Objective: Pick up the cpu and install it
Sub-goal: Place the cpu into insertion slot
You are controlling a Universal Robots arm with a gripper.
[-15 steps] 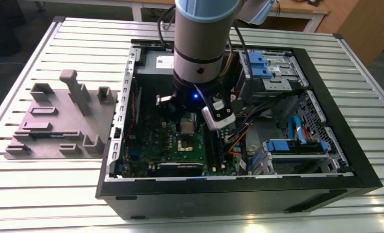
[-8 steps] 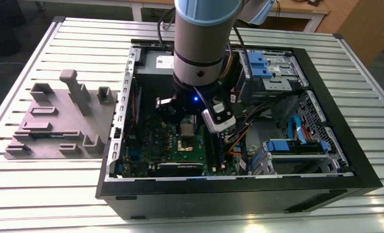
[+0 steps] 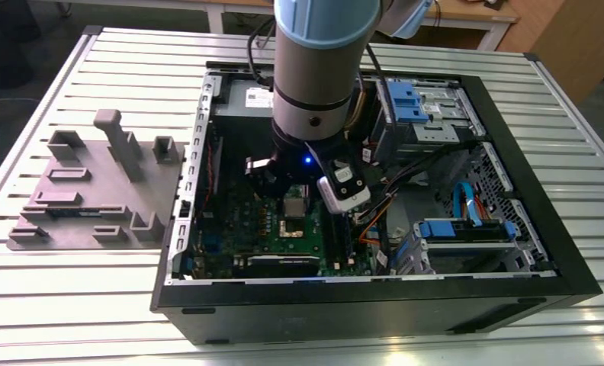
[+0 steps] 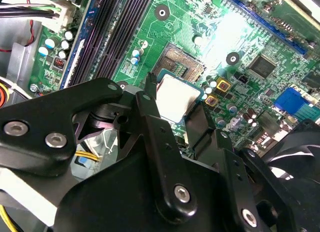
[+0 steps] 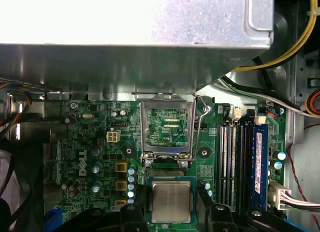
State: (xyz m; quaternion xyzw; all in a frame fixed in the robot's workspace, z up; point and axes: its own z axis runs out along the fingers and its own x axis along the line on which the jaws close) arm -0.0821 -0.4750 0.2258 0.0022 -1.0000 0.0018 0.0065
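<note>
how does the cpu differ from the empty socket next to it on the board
The cpu has a smooth, pale silvery top; the socket is a dark open recess in a metal frame. The cpu sits between the gripper fingers, above the green board; the socket is fixed to it and uncovered. Both are square and similar in size.

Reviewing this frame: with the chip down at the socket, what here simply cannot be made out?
- Socket contacts: too small to make out in the second wrist view.
- The cpu's grip in the exterior view: too dim to make out clearly.
- Memory sticks' lower ends: hidden behind the hand in the first wrist view.
</note>
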